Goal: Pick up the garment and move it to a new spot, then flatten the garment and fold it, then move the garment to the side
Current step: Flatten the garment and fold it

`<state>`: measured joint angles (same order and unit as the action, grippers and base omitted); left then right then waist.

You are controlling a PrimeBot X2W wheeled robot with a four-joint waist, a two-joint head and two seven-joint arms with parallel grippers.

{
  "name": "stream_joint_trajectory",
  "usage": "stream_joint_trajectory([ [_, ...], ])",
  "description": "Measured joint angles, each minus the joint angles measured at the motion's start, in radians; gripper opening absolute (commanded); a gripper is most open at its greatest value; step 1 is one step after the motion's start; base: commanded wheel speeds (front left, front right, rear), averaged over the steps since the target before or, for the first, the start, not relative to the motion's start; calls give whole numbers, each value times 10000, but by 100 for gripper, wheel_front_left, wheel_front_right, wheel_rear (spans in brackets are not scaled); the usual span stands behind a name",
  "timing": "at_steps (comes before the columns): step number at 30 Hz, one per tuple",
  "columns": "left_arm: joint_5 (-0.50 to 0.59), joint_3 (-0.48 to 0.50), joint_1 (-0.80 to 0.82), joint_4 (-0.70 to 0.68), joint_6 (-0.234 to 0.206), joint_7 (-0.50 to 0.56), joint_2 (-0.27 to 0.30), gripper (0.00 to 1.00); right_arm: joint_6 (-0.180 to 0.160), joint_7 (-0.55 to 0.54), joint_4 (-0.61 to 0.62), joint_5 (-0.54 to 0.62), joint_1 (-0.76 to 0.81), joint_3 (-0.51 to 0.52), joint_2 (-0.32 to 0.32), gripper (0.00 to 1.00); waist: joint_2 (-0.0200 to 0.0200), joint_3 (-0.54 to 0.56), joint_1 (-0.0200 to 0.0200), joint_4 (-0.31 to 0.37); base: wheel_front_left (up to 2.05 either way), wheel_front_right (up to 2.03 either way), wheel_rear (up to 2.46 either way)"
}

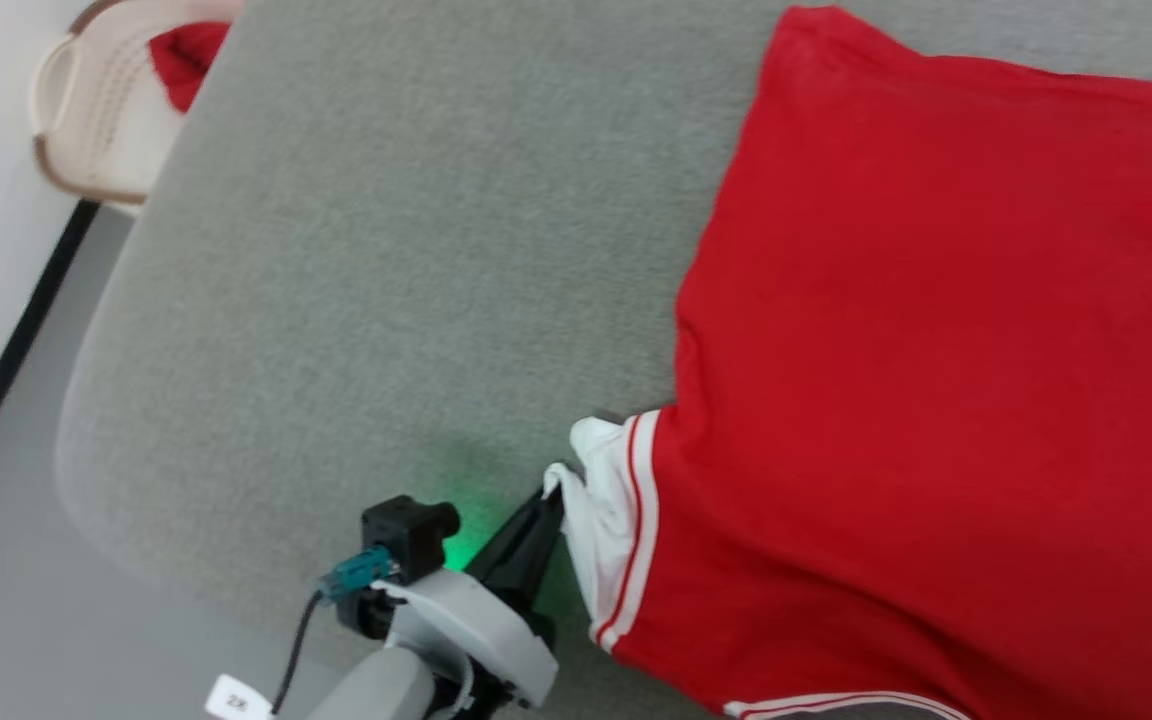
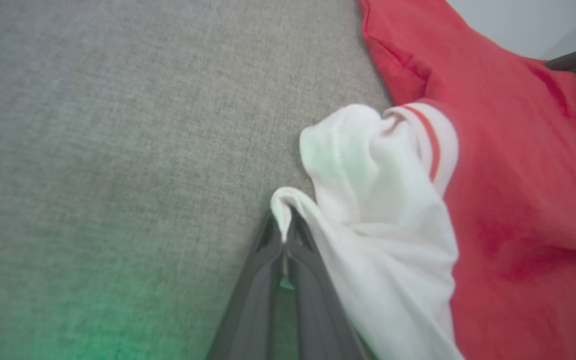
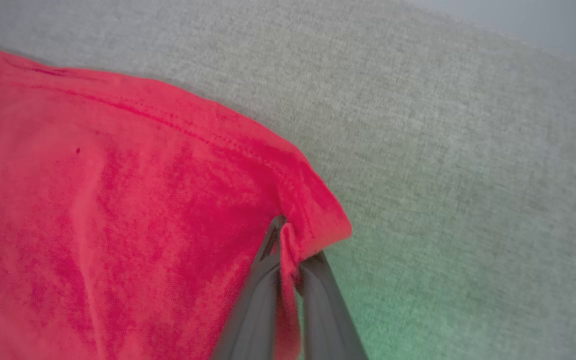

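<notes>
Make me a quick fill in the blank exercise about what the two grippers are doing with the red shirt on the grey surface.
1. The left gripper is shut on the garment's ___ sleeve.
2. The right gripper pinches a ___ corner of the garment.
3. Both grippers are ___ on cloth, not open.

Missing words: white; red; shut

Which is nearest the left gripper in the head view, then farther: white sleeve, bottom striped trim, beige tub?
1. The white sleeve: pinched in the left gripper.
2. The striped trim: bottom edge, right.
3. The beige tub: far top left.
</notes>
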<state>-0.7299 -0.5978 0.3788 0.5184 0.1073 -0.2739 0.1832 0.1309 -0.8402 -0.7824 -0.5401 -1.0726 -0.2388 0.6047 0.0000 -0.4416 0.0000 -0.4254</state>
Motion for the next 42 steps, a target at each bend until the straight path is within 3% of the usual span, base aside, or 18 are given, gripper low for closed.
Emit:
stream_joint_trajectory([
  [11, 71, 504, -413, -113, -274, 52, 711, 0, 2, 752, 2280, -1707, 1780, -1208, 1060, 0, 1, 727, 0, 1097, 0, 0, 0],
  [22, -12, 698, -991, -493, -625, 244, 1369, 0, 2, 1977, 3601, -2966, 5173, -686, 1668, 0, 0, 1560, 0, 2318, 0, 0, 0],
  [33, -56, 629, -1381, -986, -825, 516, 1641, 0, 2, 2963, 4146, -3150, 8451, 941, 961, 0, 0, 2173, 0, 3346, 0, 0, 0],
  [41, -98, 583, -1439, -1097, -871, 616, 1724, 0, 4, 3145, 4343, -2719, 9433, 1628, 265, 0, 0, 2423, 0, 3707, 0, 0, 0],
  [42, -107, 585, -1441, -1099, -869, 617, 1730, 0, 4, 3216, 4381, -2646, 9459, 1655, 203, 13, 0, 2441, 0, 3731, 0, 0, 0],
])
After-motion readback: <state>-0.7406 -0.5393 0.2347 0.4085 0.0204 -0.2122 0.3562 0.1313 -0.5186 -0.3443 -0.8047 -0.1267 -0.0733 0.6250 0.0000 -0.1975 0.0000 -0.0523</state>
